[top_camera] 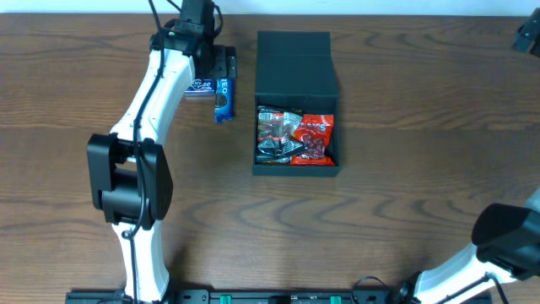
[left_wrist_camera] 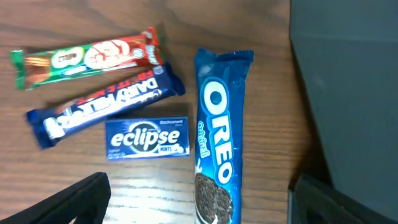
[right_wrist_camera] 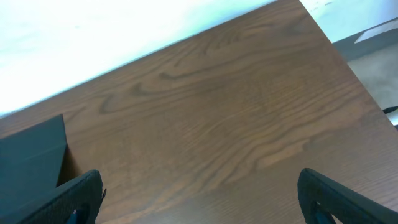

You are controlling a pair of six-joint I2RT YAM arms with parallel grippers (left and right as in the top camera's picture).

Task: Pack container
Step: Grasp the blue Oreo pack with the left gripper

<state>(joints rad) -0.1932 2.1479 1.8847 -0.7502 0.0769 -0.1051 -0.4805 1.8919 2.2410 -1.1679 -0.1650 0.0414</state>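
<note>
**Left gripper wide over the snacks, box off to its side**

On the left, the left gripper [left_wrist_camera: 199, 193] hung above the snack pile with its jaws spread and nothing between them. In its wrist view, from left to right, lay a red-and-green bar [left_wrist_camera: 87, 58], a Dairy Milk bar [left_wrist_camera: 106, 104], an Eclipse box [left_wrist_camera: 147, 138] and then the Oreo pack [left_wrist_camera: 217, 137]. The Oreo pack ran lengthwise straight away from the jaws, so they straddled its narrow width, and it looked the likeliest pick. Just beyond it, still to the right, sat the box [top_camera: 295, 63] at table centre, flap thrown back, two packets [top_camera: 295, 137] already inside. Far right, the right gripper [right_wrist_camera: 199, 196] was open too, over bare table [right_wrist_camera: 236, 124], holding nothing. The left arm was clearly nearer the snacks; a carry would go rightward, toward the box.
</note>
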